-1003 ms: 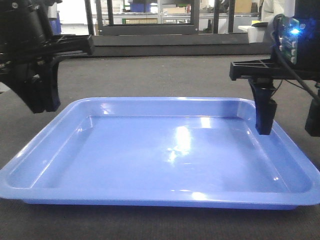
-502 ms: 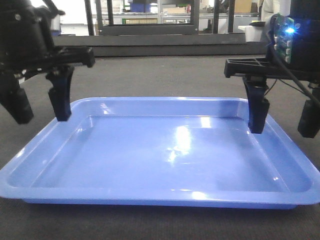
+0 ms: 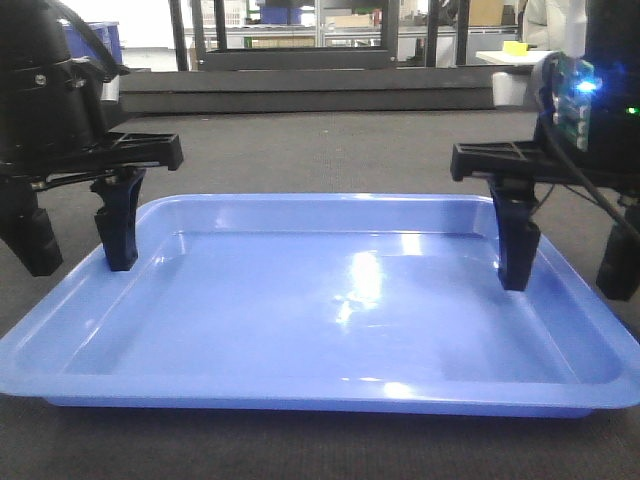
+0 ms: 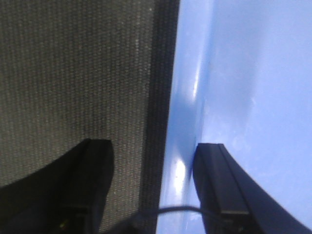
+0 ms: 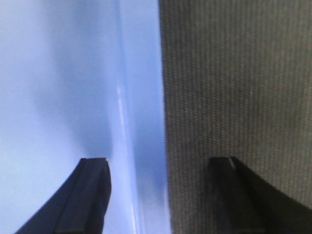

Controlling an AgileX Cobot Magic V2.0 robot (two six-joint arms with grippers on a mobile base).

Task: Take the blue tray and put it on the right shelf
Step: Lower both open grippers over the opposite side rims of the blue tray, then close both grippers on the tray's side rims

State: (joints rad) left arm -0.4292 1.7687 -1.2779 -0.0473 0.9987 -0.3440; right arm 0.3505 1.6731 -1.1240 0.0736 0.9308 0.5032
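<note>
- Now the left gripper sits lower than half a second ago. Its jaws are spread wide and straddle the rim of the blue tray at the tray's 9 o'clock edge.
- One left finger hangs over the tray's inside and the other over the dark woven tabletop, with the rim running between them.
- A second ago this gripper stood outside the tray with its fingers looking bunched together. It has since spread them and dropped into place.
- The right gripper has also come down, at the 3 o'clock edge. It is likewise agape across the rim, one finger inside and one outside.
- Neither pair pinches the plastic yet; gaps show on both sides of each rim.
- The tray lies flat on the tabletop, unmoved across the three moments.
- Both arms look set for a two-sided pinch. Closing, lifting level and carrying to the right shelf all remain.
- No shelf can be picked out with certainty; only dim frames stand at 12 o'clock.
</note>
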